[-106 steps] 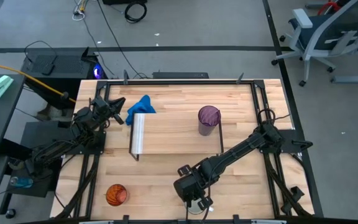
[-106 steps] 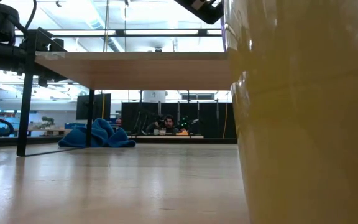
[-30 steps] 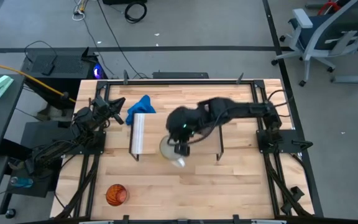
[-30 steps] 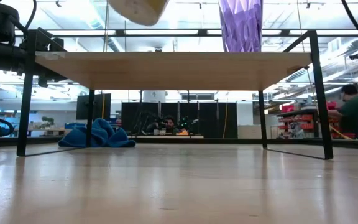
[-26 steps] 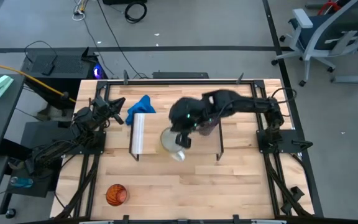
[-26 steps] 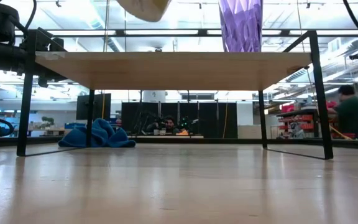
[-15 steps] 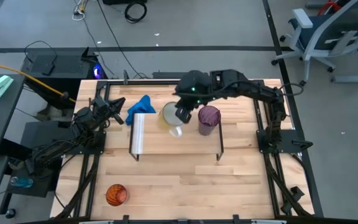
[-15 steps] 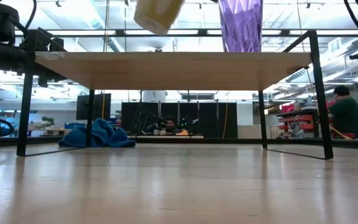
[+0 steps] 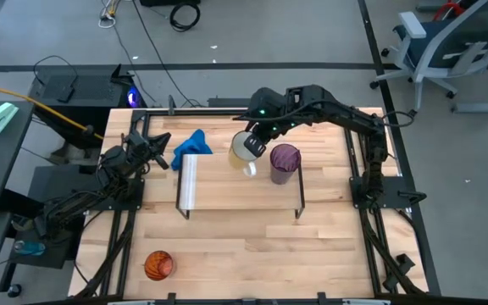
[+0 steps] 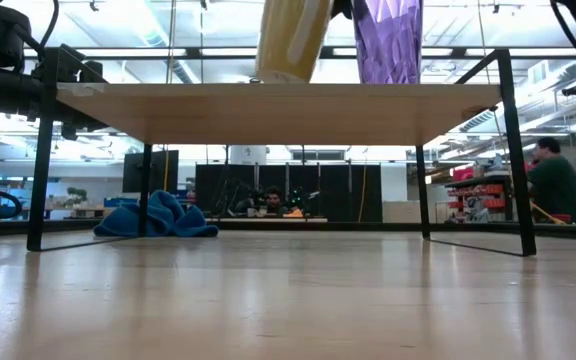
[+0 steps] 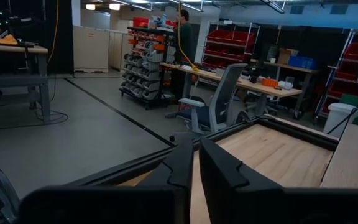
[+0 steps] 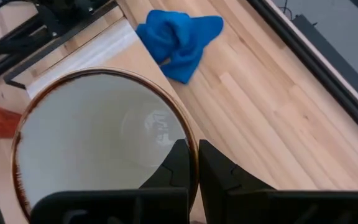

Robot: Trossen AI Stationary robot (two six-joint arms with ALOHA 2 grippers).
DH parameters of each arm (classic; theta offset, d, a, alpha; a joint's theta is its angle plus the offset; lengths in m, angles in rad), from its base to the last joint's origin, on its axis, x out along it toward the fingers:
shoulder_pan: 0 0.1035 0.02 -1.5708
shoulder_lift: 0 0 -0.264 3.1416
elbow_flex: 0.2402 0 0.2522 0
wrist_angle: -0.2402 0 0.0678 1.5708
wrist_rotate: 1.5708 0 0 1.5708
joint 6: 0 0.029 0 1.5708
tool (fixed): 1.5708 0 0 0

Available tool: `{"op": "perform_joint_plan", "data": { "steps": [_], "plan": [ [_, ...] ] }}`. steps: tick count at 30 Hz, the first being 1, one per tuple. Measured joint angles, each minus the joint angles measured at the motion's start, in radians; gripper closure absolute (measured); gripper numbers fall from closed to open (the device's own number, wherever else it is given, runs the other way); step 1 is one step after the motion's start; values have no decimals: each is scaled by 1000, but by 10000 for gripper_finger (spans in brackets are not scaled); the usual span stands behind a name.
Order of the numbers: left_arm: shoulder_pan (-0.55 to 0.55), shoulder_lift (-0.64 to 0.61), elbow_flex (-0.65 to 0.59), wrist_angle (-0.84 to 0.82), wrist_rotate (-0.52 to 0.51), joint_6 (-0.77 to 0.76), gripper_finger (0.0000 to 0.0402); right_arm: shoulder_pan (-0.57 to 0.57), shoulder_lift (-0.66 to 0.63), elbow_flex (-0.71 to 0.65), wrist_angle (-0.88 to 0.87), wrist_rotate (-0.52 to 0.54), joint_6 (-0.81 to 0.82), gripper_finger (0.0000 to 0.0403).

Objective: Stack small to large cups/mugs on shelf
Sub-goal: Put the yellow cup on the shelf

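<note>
From overhead I see my right gripper (image 9: 255, 146) reaching over the back part of the shelf (image 9: 227, 191), clamped on the yellow mug (image 9: 244, 148), which sits just beside the purple tumbler (image 9: 285, 163) on its left in that picture. That view cannot tell me whether the mug touches the board. The low view does: there the mug (image 10: 290, 40) hangs tilted, its base just above the shelf top (image 10: 268, 112), with the tumbler (image 10: 388, 40) standing upright right next to it. The right wrist view adds the grip itself: the two fingers (image 12: 179, 165) pinch the brown-edged rim, one inside the mug (image 12: 98, 143) and one outside, and past the rim I can make out the blue cloth (image 12: 179, 37) on the table and the shelf's white end panel (image 12: 86, 53). The small orange cup (image 9: 158, 265) shows from overhead and at the left edge of the right wrist view, near the front left corner of the table (image 9: 329, 254), well apart from the shelf. My left gripper (image 9: 161, 141) waits at the table's left edge near the cloth; its wrist view shows the fingers (image 11: 182, 165) nearly together, facing the room
</note>
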Motion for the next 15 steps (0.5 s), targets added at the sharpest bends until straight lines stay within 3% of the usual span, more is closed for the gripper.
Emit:
{"op": "perform_joint_plan", "data": {
  "steps": [15],
  "plan": [
    [0, 0, 0, 4, 0, -5, 372, 11, 41, 0, -30, -4, 37, 390]
  ]
}}
